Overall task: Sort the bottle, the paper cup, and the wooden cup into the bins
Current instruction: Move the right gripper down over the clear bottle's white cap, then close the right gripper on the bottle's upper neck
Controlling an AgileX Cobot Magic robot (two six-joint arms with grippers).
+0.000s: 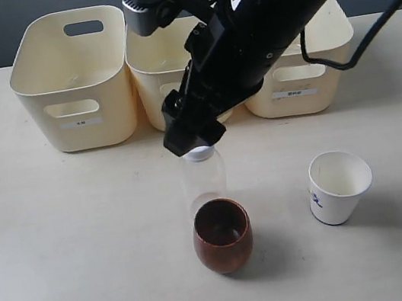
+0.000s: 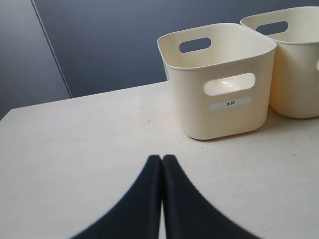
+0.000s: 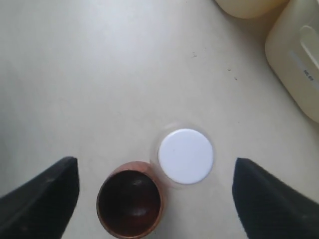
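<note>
A: Outside camera first. Any sight of the right gripper (image 1: 194, 135)?

B: Yes, hanging straight above the bottle (image 1: 205, 184), just over its white cap (image 1: 200, 153). Probably lined up that way for a grab from above. Cannot tell the jaws from here, buried under the black arm (image 1: 277, 6).

A: And the rest?

B: Wooden cup (image 1: 222, 236) right in front of the bottle, hiding its base, maybe touching. Paper cup (image 1: 338, 185) well apart to the right. All three upright on the table (image 1: 62, 243), none yet in the bins (image 1: 73, 79) lined up at the back. Middle and right bins partly covered by the arm.

A: Left wrist camera?

B: Left gripper (image 2: 162, 159) with fingers (image 2: 144, 204) pressed together, holding nothing, well above bare table. Looks parked out of the way. One bin just ahead with a label (image 2: 230, 103), which reads 木杯 (wooden cup). Another cut off at the edge.

A: Right wrist camera?

B: Looking straight down. Fingers (image 3: 42, 199) spread wide, one on each side of the cap, touching nothing. Wooden cup between one finger and the bottle, so some risk of a nudge on closing, at a guess. Bottle body barely visible under the cap. Paper cup out of shot.
</note>
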